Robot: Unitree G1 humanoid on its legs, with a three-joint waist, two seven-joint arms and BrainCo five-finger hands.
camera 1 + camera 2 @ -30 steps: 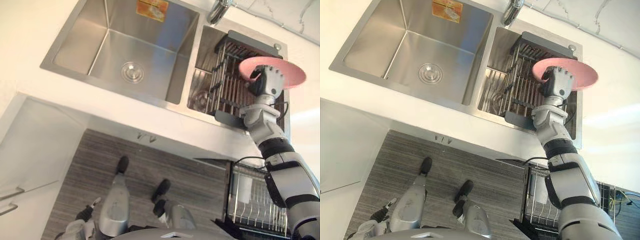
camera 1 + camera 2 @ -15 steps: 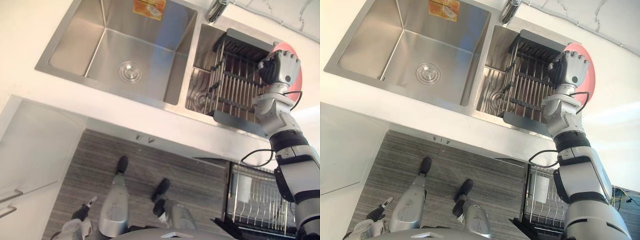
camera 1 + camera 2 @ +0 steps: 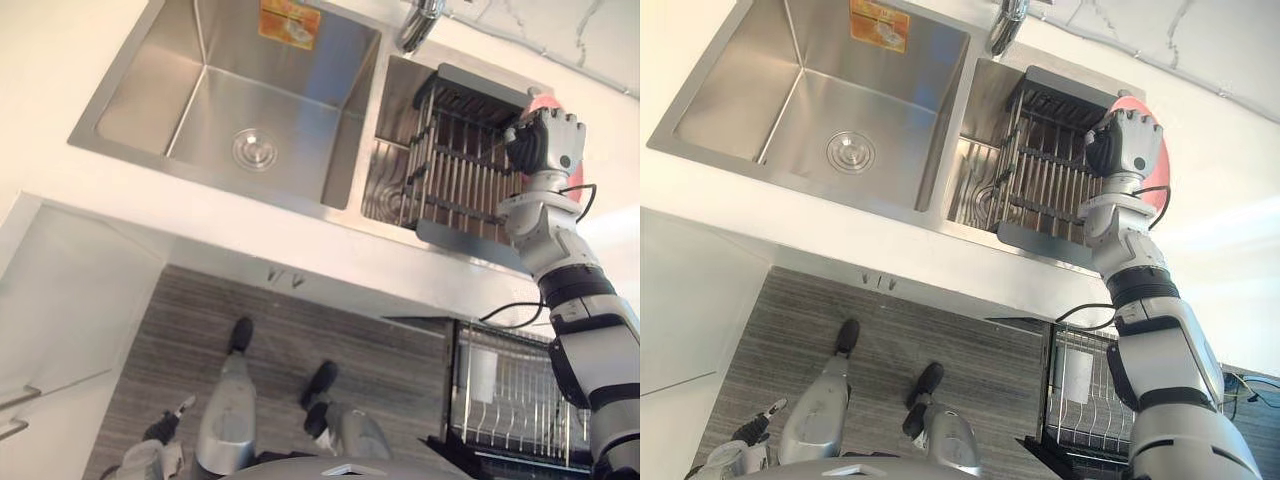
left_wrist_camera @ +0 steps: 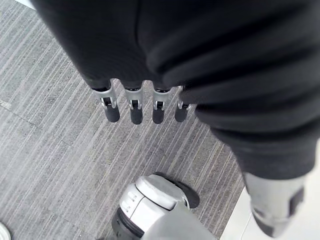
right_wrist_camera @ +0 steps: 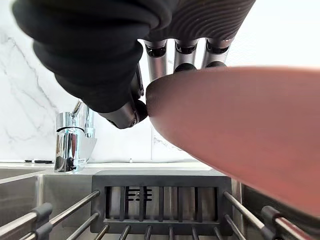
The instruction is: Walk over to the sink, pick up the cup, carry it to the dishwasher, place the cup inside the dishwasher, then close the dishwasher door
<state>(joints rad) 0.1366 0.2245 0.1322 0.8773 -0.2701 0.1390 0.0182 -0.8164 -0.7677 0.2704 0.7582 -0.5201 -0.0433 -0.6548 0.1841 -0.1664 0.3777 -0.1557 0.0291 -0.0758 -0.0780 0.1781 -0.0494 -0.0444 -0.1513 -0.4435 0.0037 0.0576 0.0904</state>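
Your right hand (image 3: 545, 142) grips a pink plate (image 5: 240, 130), not a cup, thumb and curled fingers pinching its rim above the dish rack (image 3: 455, 172). Risk: this edge grip may slip and the plate strike the bars. Your left hand (image 4: 135, 114) hangs low, fingers straight.

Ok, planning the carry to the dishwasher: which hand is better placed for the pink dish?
Right. The right hand holds the pink plate by its rim above the sink rack. The left hand hangs low over the floor, fingers straight, holding nothing.
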